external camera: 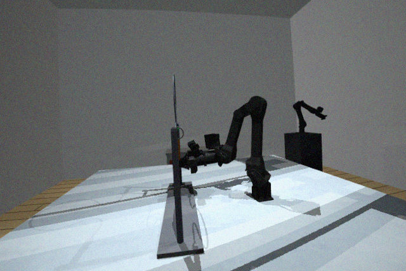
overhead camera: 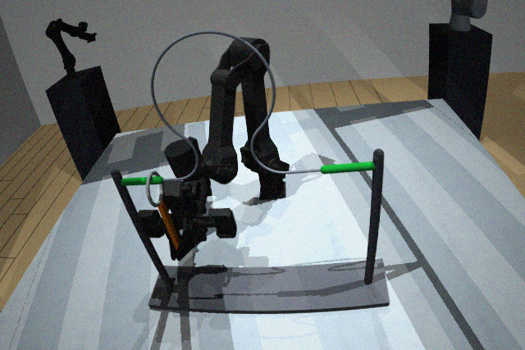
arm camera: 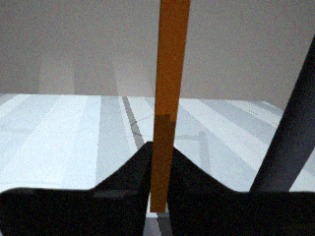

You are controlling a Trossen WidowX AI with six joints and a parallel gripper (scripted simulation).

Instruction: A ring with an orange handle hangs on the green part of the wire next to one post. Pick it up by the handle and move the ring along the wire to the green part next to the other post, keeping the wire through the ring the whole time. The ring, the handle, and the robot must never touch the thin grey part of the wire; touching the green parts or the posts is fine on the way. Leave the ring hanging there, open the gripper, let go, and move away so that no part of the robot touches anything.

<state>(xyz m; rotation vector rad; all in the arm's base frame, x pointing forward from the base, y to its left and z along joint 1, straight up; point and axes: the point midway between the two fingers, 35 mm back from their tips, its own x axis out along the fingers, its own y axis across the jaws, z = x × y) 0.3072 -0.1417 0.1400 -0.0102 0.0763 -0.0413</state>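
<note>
Where the jaws clamp it, the gripper (arm camera: 158, 167) holds the orange handle (arm camera: 167, 98); ring (overhead camera: 152, 190) hangs on the green part (overhead camera: 139, 180) beside the post (overhead camera: 142, 229) toward the desk's left edge

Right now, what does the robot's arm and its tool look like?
The arm is all black, made of thick rounded links with bulgy joints. Its tool has two dark wedge-shaped fingers. No cables or markings show.
</note>
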